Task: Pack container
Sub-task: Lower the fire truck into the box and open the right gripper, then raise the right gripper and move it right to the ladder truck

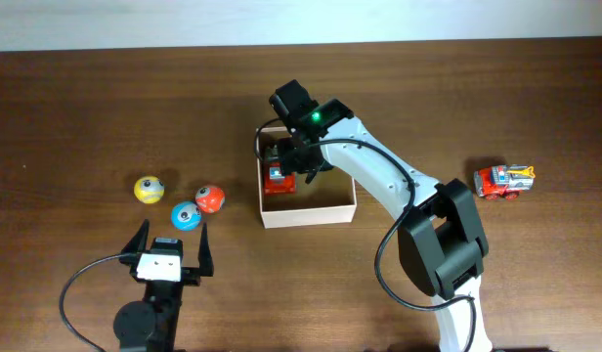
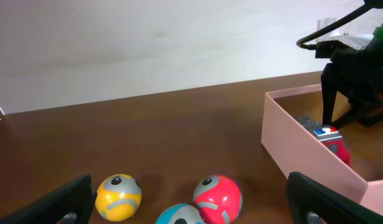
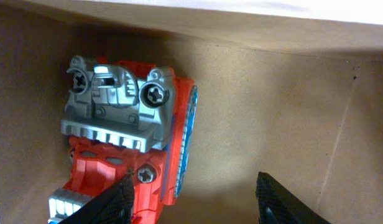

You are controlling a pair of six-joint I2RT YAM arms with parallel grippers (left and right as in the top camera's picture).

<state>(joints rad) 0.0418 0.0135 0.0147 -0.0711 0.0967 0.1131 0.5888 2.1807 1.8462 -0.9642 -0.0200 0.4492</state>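
Observation:
The container (image 1: 311, 212) is a small square box with white walls and a tan inside, at the table's middle. A red and grey toy truck (image 1: 279, 179) lies in its left half. In the right wrist view the truck (image 3: 126, 124) lies with its screwed underside showing on the tan floor (image 3: 272, 112). My right gripper (image 3: 194, 199) is open inside the box, its left finger at the truck's edge. A second red truck (image 1: 503, 182) stands on the table at the far right. My left gripper (image 1: 171, 244) is open and empty near the front left.
Three face-painted balls lie left of the container: yellow (image 1: 149, 189), blue (image 1: 186, 215) and red (image 1: 209, 198). They show just ahead of the open left fingers (image 2: 191, 193) in the left wrist view, with the container wall (image 2: 303, 155) to their right.

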